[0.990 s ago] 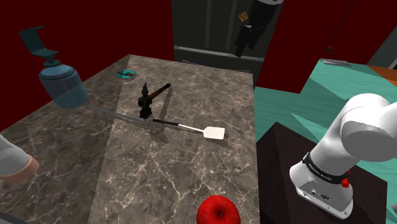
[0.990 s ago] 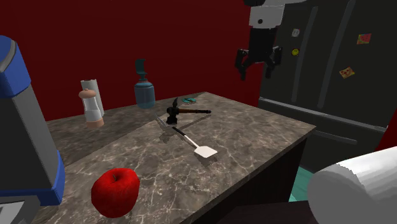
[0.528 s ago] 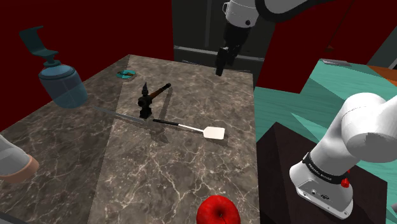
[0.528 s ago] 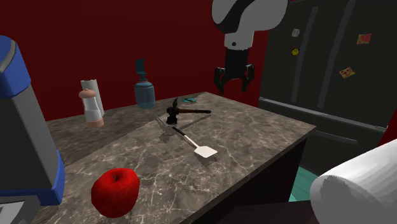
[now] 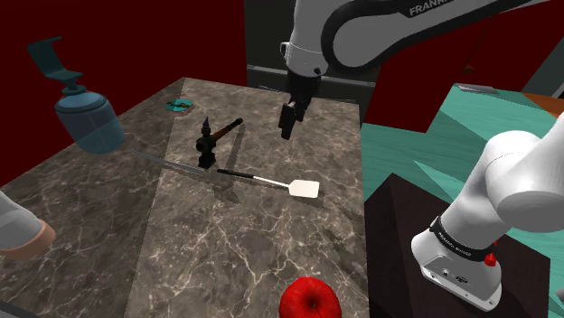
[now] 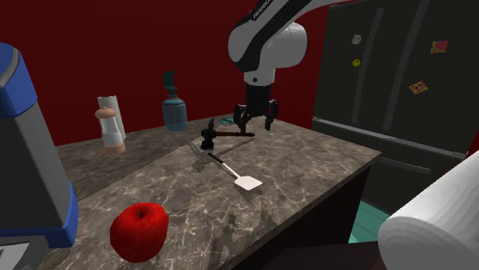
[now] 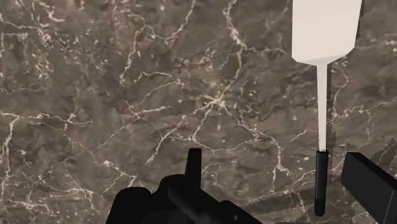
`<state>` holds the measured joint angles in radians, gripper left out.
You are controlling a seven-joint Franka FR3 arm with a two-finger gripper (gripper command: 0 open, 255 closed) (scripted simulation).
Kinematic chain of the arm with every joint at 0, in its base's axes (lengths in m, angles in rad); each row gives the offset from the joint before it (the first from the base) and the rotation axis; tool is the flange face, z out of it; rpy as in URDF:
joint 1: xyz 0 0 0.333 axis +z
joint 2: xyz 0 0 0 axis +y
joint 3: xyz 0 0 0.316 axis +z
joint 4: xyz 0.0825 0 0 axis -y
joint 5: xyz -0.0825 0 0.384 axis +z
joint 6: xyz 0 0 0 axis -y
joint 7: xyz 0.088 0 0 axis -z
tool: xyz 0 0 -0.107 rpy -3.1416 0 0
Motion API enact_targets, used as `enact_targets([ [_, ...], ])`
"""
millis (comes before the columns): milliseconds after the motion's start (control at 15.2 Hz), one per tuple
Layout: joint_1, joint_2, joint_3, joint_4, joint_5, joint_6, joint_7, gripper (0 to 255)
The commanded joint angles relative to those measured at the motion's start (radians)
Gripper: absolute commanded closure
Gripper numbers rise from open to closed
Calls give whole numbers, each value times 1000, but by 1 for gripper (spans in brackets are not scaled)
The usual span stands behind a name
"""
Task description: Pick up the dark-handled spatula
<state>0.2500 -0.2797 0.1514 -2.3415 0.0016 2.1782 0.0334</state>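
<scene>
You can read "FRANKA" in white letters on the arm (image 5: 425,13) at the top right of the shoulder view. The small print on its base ring (image 5: 459,244) is illegible.

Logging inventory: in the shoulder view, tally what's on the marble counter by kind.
Spatula: 1
Hammer: 1
Thin grey utensil: 1
Apple: 1
Pump bottle: 1
Small teal item: 1
White-and-peach container: 1
Total: 7
</scene>
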Motion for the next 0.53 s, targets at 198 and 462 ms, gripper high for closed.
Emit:
enact_targets([
  [198,42,135,44,32,9,77,-10,0],
  [462,74,245,78,66,6,131,-18,0],
])
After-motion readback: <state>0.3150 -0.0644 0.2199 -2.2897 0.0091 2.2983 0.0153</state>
